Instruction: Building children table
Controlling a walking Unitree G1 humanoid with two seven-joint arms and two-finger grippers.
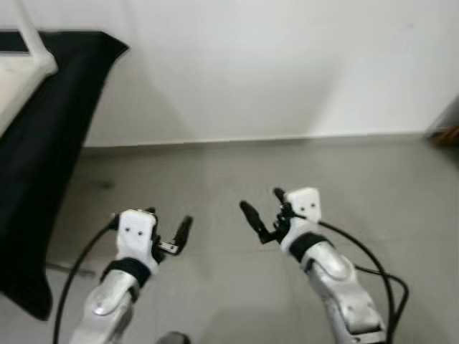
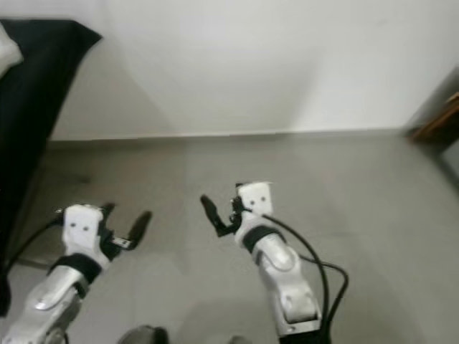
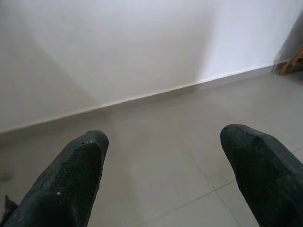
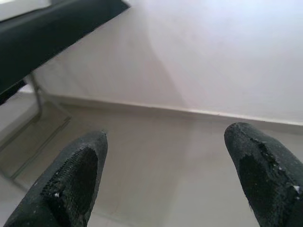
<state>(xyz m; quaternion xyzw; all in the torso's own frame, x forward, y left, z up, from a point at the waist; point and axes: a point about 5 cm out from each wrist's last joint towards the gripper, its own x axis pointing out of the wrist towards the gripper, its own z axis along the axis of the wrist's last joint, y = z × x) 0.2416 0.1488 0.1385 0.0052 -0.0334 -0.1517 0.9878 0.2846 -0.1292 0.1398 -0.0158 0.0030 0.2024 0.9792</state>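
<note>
Low in the frame, the two silver arms reach forward over a grey tiled floor (image 1: pixel 237 172). The left gripper (image 1: pixel 168 233) sits at lower left, its white wrist block just behind it; in the head views one black finger shows plainly, and the left wrist view shows both fingers (image 3: pixel 71 179) spread wide apart with nothing between them but bare floor. The right gripper (image 1: pixel 264 211) sits at lower centre, a little further up the frame than the left one, with a black cable (image 1: pixel 373 265) looping from its wrist down along the arm toward the lower right edge. Its fingers (image 4: pixel 71 184) are likewise spread wide and hold nothing, as the right wrist view shows. The two grippers are apart from each other, with open floor between them. Further off, at the left edge of the frame, a black cloth (image 1: pixel 50 143) hangs down from a raised surface only partway to the floor, and thin metal legs (image 4: pixel 38 101) stand under it. At the upper left corner, on top of the cloth, lies a pale panel with a white post (image 1: pixel 32 39); whether this is a part of the children's table cannot be told. Beyond the floor, a low skirting strip (image 1: pixel 251 140) runs across the middle of the frame at the foot of a plain white wall (image 1: pixel 287 64). At the far right edge, by the wall, a bit of brown wooden furniture (image 2: pixel 437 122) pokes in.
</note>
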